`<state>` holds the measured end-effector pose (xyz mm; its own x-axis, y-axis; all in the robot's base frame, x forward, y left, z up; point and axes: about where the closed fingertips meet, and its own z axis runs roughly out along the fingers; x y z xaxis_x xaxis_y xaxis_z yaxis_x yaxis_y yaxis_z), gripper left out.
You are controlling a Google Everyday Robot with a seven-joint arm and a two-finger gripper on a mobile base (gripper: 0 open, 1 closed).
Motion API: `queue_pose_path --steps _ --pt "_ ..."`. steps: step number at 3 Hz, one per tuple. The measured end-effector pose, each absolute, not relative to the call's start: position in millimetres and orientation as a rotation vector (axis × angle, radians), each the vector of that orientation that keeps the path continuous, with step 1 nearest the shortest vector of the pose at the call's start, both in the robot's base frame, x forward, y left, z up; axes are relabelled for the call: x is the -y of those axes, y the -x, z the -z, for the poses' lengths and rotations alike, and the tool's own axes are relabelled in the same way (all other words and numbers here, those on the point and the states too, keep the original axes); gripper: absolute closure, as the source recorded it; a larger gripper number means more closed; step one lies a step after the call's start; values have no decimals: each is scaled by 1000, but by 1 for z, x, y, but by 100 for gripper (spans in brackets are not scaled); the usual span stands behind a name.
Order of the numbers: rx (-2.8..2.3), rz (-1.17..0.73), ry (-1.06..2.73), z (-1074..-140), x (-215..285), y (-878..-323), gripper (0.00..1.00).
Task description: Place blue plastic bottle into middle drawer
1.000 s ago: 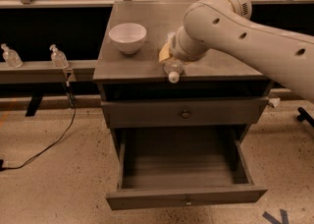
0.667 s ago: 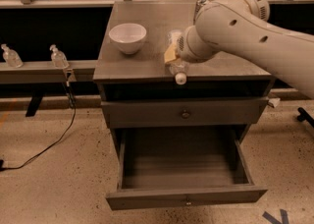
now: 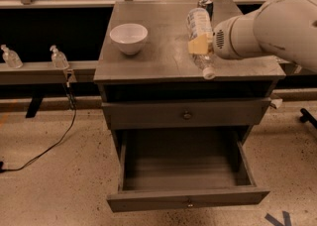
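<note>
The blue plastic bottle (image 3: 199, 23) is clear with a white-and-blue label. It is tilted, its white cap (image 3: 209, 74) pointing down toward the front edge of the cabinet top. My gripper (image 3: 202, 47) is shut on the bottle's middle; a yellowish finger pad (image 3: 197, 45) presses on its side. The bulky white arm (image 3: 267, 27) comes in from the right. The middle drawer (image 3: 133, 170) is pulled open below, a wide grey tray with an empty floor and a small knob (image 3: 189, 203) on its slim front. The bottle is above the cabinet top, not over the drawer.
A white bowl (image 3: 128, 37) sits on the left of the grey cabinet top (image 3: 153, 61). A dark can (image 3: 205, 3) stands at its back. A closed drawer front with a round knob (image 3: 186, 115) is above the open drawer. Two pump bottles (image 3: 59, 57) stand on a ledge at the left.
The arm has drawn back to the right and the bottle has gone with it, now showing more of its length above the cabinet top. The drawer and bowl have not moved.
</note>
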<state>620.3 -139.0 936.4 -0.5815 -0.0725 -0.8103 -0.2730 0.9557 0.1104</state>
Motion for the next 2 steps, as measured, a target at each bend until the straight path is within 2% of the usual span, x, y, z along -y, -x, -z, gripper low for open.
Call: queue_pose_path --steps 2 --pt "-2188 -310 287 -933 137 -616 100"
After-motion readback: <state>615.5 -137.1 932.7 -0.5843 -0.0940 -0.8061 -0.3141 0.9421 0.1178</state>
